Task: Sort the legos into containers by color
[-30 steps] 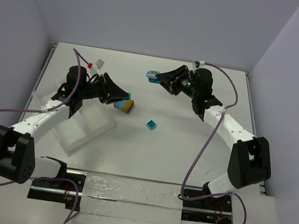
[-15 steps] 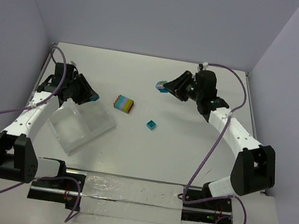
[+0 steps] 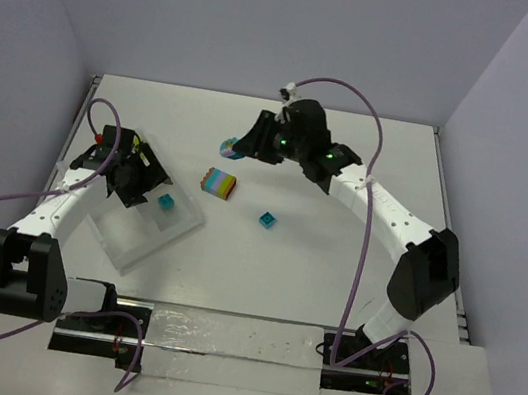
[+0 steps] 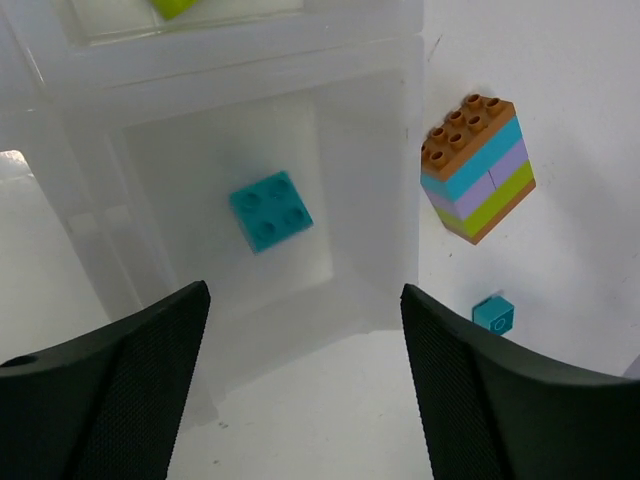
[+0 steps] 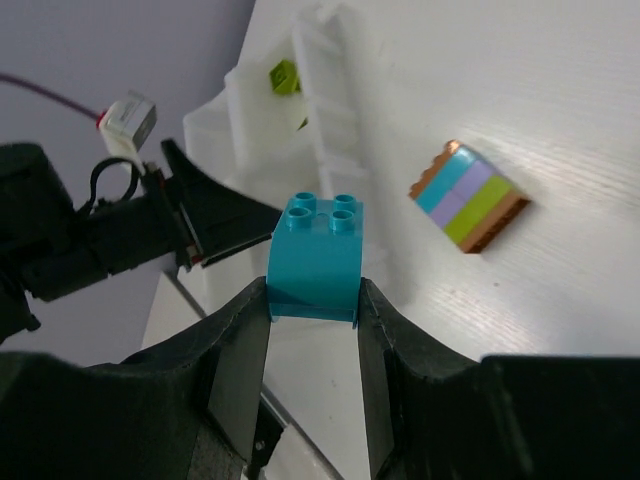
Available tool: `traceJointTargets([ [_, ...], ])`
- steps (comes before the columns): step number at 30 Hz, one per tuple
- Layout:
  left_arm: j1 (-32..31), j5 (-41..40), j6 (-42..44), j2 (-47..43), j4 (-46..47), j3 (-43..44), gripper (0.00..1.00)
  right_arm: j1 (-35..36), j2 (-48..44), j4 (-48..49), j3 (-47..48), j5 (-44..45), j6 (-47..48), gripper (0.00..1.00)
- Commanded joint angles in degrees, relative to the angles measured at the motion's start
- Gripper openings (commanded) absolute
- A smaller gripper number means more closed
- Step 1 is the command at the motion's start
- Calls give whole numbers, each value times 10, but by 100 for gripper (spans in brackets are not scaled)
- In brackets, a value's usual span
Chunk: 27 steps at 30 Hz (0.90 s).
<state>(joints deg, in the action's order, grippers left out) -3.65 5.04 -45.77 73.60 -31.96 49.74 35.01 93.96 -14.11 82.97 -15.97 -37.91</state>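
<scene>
Right gripper [image 5: 312,292]: clamped on teal brick [image 5: 316,250], well off the tray [image 3: 127,239]. Left gripper [image 4: 303,300]: gaped empty above tray. Could've clipped each other there, or dropped short.

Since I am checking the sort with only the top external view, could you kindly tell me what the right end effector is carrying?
Observer: In the right wrist view the right end effector is shut on a single teal brick, studs up.
Operator: Thank you. Is the left end effector holding anything?
Observer: No. The left wrist view shows the left end effector open, and a second teal brick lies free on a compartment floor of the tray beneath it.
Operator: Is another compartment occupied?
Observer: Yes, a lime green brick sits in a neighbouring compartment.
</scene>
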Motion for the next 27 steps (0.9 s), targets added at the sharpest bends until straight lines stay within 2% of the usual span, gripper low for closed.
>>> traceJointTargets([
  [1,0,6,5,-25,-10,34,86,70,37,-23,62,4,38,0],
  [4,1,-28,19,-36,-57,88,87,99,59,-23,65,16,45,0],
  [8,17,-126,47,-18,-151,184,88,127,83,-37,87,16,73,0],
  [10,26,-176,49,-4,-182,228,94,138,100,-53,103,15,87,0],
  [12,33,-194,50,1,-201,267,99,149,117,-66,120,17,100,1],
  [20,59,-200,60,-3,-217,313,99,188,244,-119,265,27,150,7],
  [23,59,-177,69,-15,-199,307,99,192,270,-122,302,22,151,15],
  [24,60,-170,71,-19,-194,306,99,194,280,-126,317,17,150,23],
  [26,60,-163,72,-23,-187,306,99,199,300,-132,335,12,151,47],
  [27,60,-161,72,-24,-187,307,99,200,307,-137,347,14,152,49],
])
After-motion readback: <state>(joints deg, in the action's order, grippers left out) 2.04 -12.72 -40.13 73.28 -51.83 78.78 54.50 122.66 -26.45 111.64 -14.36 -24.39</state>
